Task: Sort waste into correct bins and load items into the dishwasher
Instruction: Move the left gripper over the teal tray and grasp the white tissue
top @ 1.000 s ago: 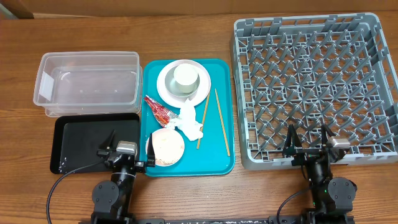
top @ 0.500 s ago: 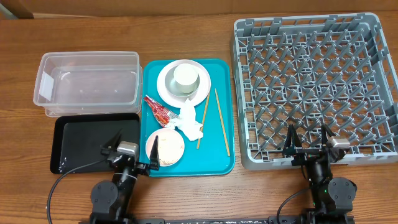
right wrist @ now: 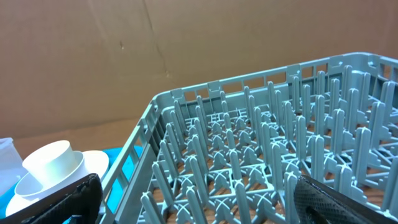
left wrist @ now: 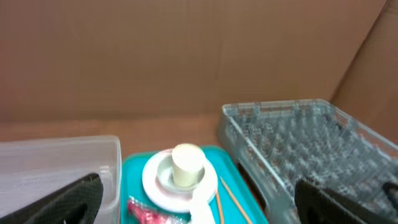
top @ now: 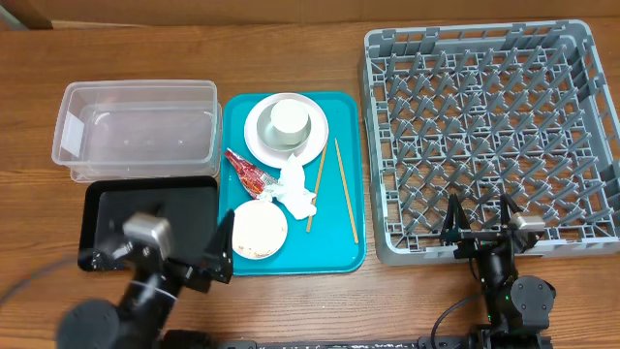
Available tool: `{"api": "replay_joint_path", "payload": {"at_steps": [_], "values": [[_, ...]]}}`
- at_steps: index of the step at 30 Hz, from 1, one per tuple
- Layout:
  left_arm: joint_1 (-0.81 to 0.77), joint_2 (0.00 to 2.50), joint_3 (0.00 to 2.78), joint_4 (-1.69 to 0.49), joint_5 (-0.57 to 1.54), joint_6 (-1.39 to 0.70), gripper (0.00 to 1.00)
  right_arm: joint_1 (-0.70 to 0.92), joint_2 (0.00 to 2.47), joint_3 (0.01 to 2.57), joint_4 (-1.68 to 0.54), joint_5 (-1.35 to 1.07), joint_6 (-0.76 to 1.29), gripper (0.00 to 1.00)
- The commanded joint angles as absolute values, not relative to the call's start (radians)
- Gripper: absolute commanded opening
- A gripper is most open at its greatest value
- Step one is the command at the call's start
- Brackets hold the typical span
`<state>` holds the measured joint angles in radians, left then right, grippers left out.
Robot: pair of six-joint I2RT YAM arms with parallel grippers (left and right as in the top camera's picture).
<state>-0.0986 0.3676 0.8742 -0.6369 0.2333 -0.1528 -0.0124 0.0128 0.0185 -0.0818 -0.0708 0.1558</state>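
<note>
left claw (left wrist: 198, 186): spread wide, nothing in it, over the near edge of the black tray (top: 121, 206), kinda blurry from above
right claw (top: 480, 228): wide too, gripping nothing, parked at the near rim of the dish rack (top: 373, 145)
plate (top: 260, 138): far end of the teal tray (top: 344, 250), white cup (top: 289, 118) sitting on it
bowl (top: 260, 231): near-left corner of the teal tray
napkin (top: 295, 189) + red wrapper (top: 247, 173): touching, between plate and bowl
chopsticks (top: 317, 189): right side of the teal tray
clear tub (top: 136, 136): on the tabletop (top: 291, 58), behind the black tray

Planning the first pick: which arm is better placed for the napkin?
Left. The left gripper, open, is beside the tray holding the napkin; the right gripper is at the rack, farther away.
</note>
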Motion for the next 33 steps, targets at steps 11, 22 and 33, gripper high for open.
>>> {"api": "replay_joint_path", "payload": {"at_steps": [11,22,33], "values": [[-0.105,1.176,1.802,-1.423,0.486,-0.173,1.00,-0.013,0.003,0.008,-0.077,-0.069,0.149,1.00],[-0.134,1.541,1.803,-1.613,0.521,-0.154,0.04,-0.013,0.003,0.008,-0.077,-0.069,0.149,1.00],[-0.414,1.708,1.802,-1.539,0.248,-0.282,0.04,-0.013,0.003,0.008,-0.077,-0.069,0.149,1.00]]}}
